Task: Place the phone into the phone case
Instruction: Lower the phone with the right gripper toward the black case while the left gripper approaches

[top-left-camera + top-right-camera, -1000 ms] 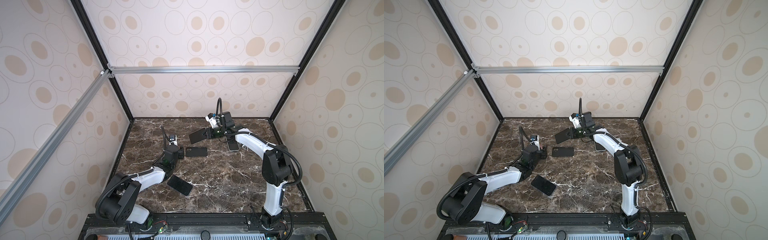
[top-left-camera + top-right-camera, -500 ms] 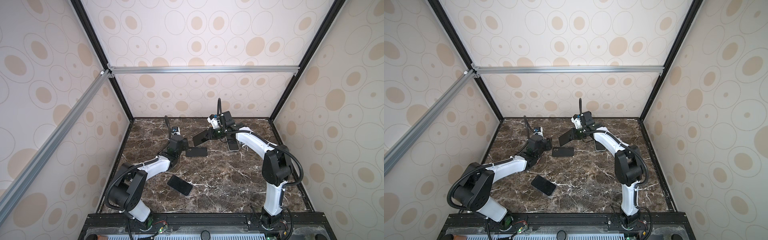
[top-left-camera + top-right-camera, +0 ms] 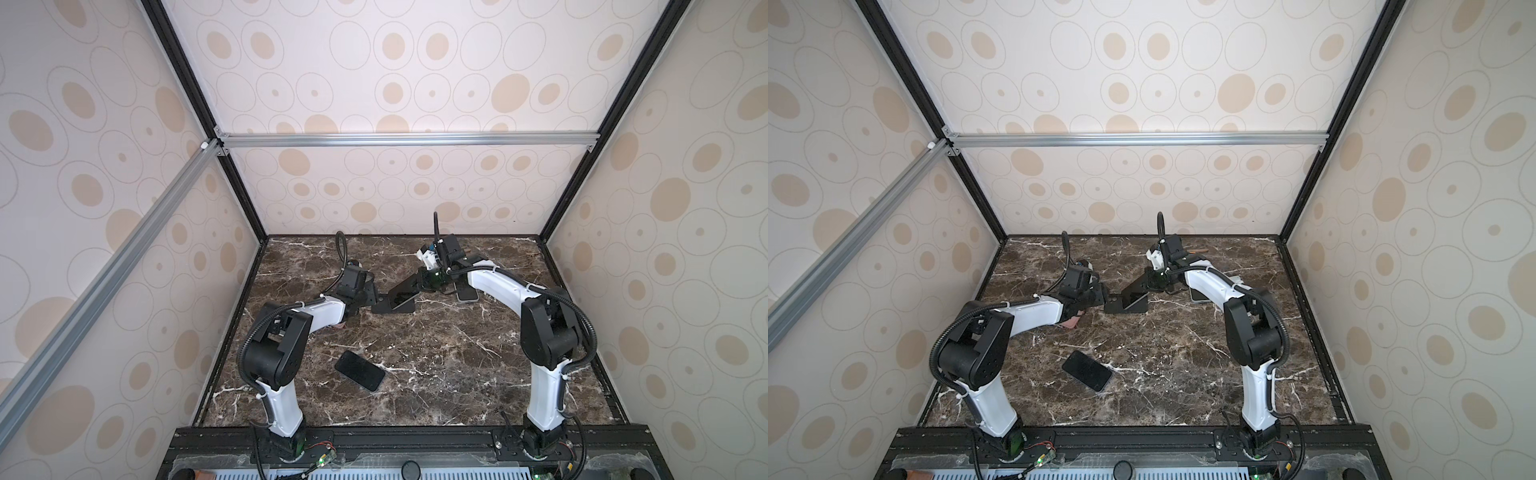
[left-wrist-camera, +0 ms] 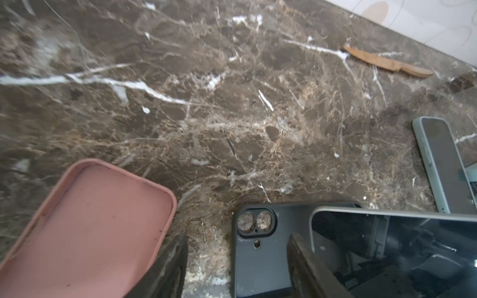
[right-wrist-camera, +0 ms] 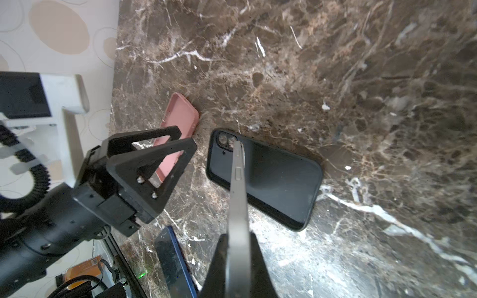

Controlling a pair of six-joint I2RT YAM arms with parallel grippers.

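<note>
The right tool (image 5: 237, 247) is pinched tight on one end of the phone (image 5: 238, 185). The phone hangs tilted over the black case (image 5: 278, 178), screen up, with its low end down by the case's camera hole. I can't tell if that end touches the case yet. From the right wrist I only see the phone's thin gray edge.

The black case lies flat and open side up on the counter (image 3: 457, 353). In both top views the phone hides much of it.

The left tool (image 4: 237, 268) is at the camera-hole end of the black case. Its jaws stand apart and hold nothing. One finger (image 4: 307, 265) looks like it is over the case, but I can't tell if it touches.

A pink case (image 4: 90, 227) lies just beside the black case, partly under the left arm. A gray phone (image 4: 438, 160) lies past the black case's other end, cut off by the picture edge. A wooden knife (image 4: 384, 62) lies well behind the black case, near the wall. A dark phone (image 3: 359, 370) lies alone, well in front of the black case.
</note>
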